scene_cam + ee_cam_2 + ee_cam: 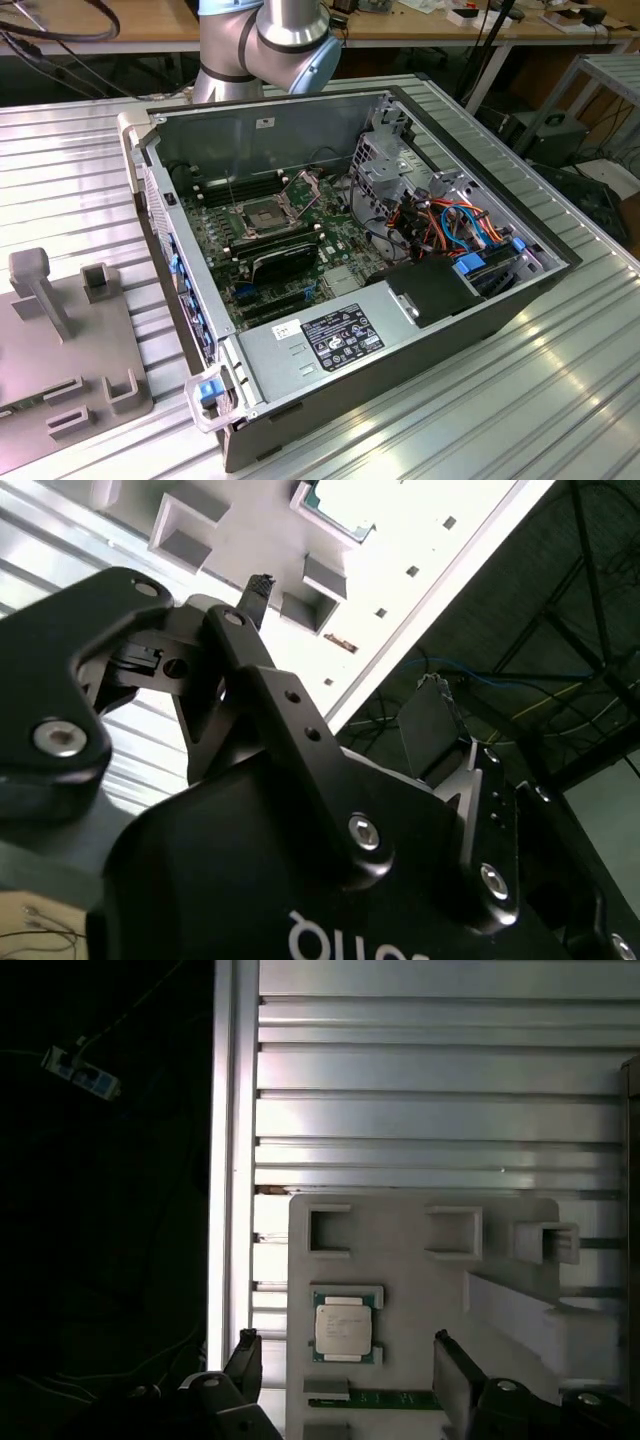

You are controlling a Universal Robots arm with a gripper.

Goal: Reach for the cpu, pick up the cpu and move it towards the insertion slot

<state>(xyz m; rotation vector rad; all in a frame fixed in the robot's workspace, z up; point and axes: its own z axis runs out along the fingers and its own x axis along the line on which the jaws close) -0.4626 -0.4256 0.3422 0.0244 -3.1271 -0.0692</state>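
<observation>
Gripper (343, 1342) first: we see it released, its two dark fingers (247, 1352) spread wide, one on each side of the cpu (345, 1328) in the first wrist view, with nothing clamped between them. That straddle looks deliberate to us, lining the fingers up with opposite edges of the chip. How far above it they hang, we cannot tell.

The cpu lies flat, pale face up, seated between raised lips of the grey fixture plate (420, 1290), which we'd say keep it square and stop it sliding. We call this the reach stage, with no grasp made yet.

Beyond the plate runs the ribbed aluminium surface (400, 1110).

Farther off, in the exterior view, the open computer case (260, 125) lies on its side so the motherboard (215, 240) faces up. On it sits the insertion slot (262, 216), silvery frame around a dark centre, with no chip in it.
</observation>
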